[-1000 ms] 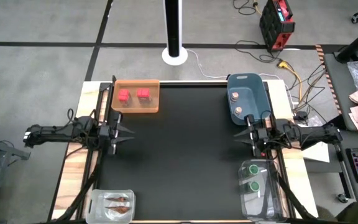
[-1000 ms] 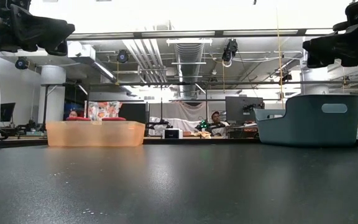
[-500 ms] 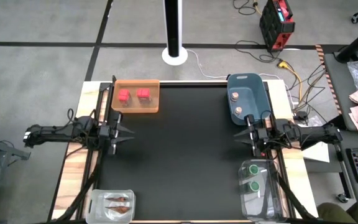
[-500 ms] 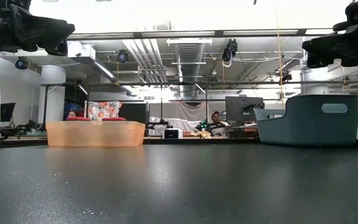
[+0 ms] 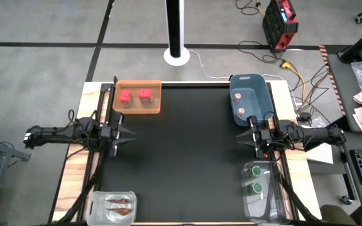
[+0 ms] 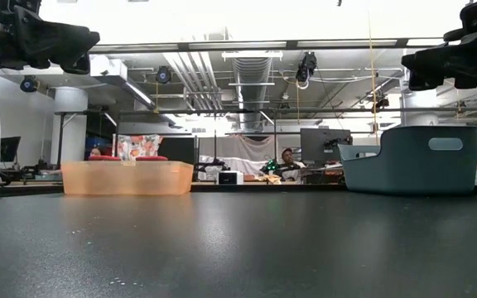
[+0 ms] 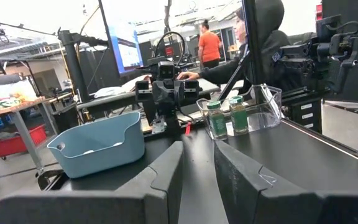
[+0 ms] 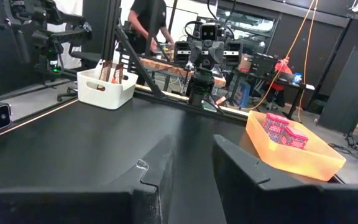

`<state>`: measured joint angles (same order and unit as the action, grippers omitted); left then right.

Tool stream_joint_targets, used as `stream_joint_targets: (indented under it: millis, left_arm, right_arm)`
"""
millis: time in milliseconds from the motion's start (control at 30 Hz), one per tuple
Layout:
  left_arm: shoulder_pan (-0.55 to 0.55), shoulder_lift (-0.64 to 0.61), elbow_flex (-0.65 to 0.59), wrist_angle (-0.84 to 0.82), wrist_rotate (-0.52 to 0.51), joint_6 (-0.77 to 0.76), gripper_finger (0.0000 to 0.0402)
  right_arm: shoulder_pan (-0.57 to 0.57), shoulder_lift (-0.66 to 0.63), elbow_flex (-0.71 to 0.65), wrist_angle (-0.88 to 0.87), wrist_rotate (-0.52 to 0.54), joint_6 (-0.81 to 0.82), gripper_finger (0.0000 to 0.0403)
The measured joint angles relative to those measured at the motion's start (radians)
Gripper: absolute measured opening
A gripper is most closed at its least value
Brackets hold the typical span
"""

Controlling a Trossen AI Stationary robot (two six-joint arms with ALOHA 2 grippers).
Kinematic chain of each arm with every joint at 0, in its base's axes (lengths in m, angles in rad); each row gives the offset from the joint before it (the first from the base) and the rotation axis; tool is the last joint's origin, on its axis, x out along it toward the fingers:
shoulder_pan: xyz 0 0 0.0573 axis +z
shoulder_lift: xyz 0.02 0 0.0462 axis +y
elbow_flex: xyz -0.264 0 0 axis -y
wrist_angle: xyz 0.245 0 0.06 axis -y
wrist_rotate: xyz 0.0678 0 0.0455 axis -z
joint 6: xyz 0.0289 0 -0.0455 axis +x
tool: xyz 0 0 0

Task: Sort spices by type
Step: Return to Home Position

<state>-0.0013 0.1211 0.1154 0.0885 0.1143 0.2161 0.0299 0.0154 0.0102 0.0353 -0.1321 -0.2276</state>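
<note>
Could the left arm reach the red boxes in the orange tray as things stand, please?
Probably yes: the left gripper hangs open near the tray, the red boxes lie uncovered, nothing stands between.

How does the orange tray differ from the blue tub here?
The orange tray is low and see-through; the blue tub is taller and opaque. The tray holds two red boxes, the tub two tan-capped jars. The tray sits left, the tub right. Both stand along the table's far edge.

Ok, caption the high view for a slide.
Red boxes, jars, packets sorted into four bins; left gripper and right gripper open.
</note>
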Motion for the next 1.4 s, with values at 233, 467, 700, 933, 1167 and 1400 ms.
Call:
stream_joint_targets:
  millis: [233,467,700,933,1167,1400]
  left_arm:
    - [0.000,0.000,0.000,0.000,0.000,0.000,0.0075]
    - [0.000,0.000,0.000,0.000,0.000,0.000,0.0075]
    - [0.000,0.000,0.000,0.000,0.000,0.000,0.0075]
    - [0.000,0.000,0.000,0.000,0.000,0.000,0.0075]
    - [0.000,0.000,0.000,0.000,0.000,0.000,0.0075]
    - [0.000,0.000,0.000,0.000,0.000,0.000,0.0075]
  right_arm:
    - [0.000,0.000,0.000,0.000,0.000,0.000,0.0085]
    - [0.000,0.000,0.000,0.000,0.000,0.000,0.0067]
    - [0.000,0.000,0.000,0.000,0.000,0.000,0.0067]
    - [0.000,0.000,0.000,0.000,0.000,0.000,0.0084]
    - [0.000,0.000,0.000,0.000,0.000,0.000,0.0089]
    - [0.000,0.000,0.000,0.000,0.000,0.000,0.0071]
